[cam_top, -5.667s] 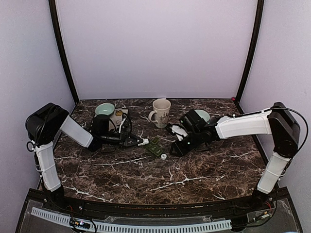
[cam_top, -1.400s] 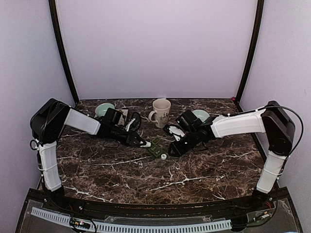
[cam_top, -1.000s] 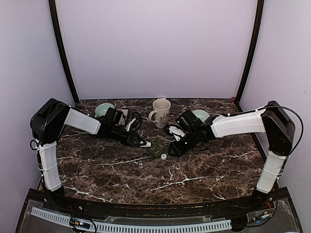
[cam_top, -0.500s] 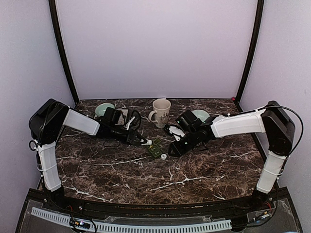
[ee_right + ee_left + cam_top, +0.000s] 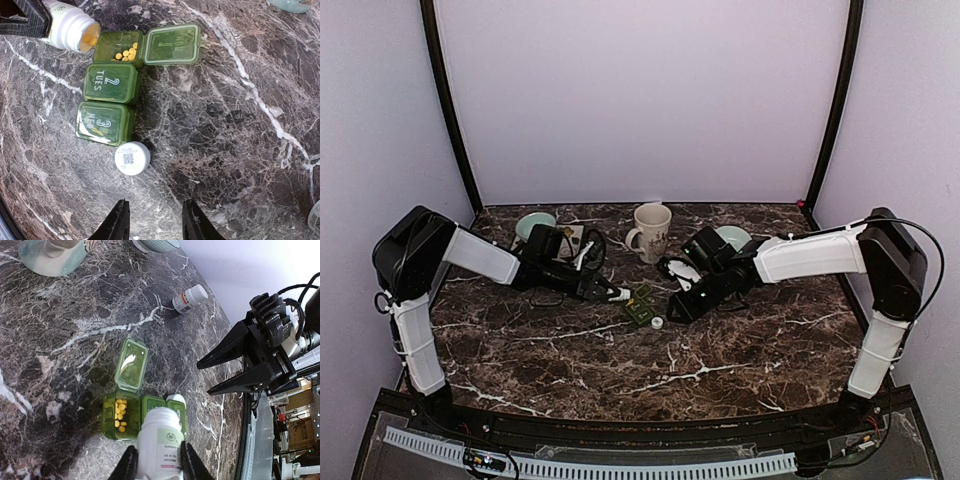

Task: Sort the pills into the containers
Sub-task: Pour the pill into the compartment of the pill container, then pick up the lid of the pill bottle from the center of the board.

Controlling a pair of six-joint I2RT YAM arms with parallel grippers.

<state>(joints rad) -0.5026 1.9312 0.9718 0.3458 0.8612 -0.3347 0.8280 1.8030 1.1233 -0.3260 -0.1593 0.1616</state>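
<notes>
On the marbled bench (image 5: 620, 360) sits a green three-cell pill organiser (image 5: 107, 95), its end cell open. The left fingers (image 5: 128, 467) clamp a white pill bottle (image 5: 160, 445), tipped with its mouth at that cell. The right fingers (image 5: 119, 220) hang apart, empty, near a loose white cap (image 5: 132, 158) beside the organiser. Yellow pills (image 5: 127, 52) lie in the open cell.

On the green pill organizer (image 5: 131, 91), raised on the middle lid (image 5: 110, 81): "2 TUES". On the end lid (image 5: 103, 122) beside it: "3" and "WE", the rest not legible. Faint raised lettering on the open lid (image 5: 172, 45), unreadable. A square code printed on the white cap (image 5: 132, 158). Green-marked label on the white bottle (image 5: 160, 447), print too small to read; likewise on the small bottle (image 5: 190, 297).
</notes>
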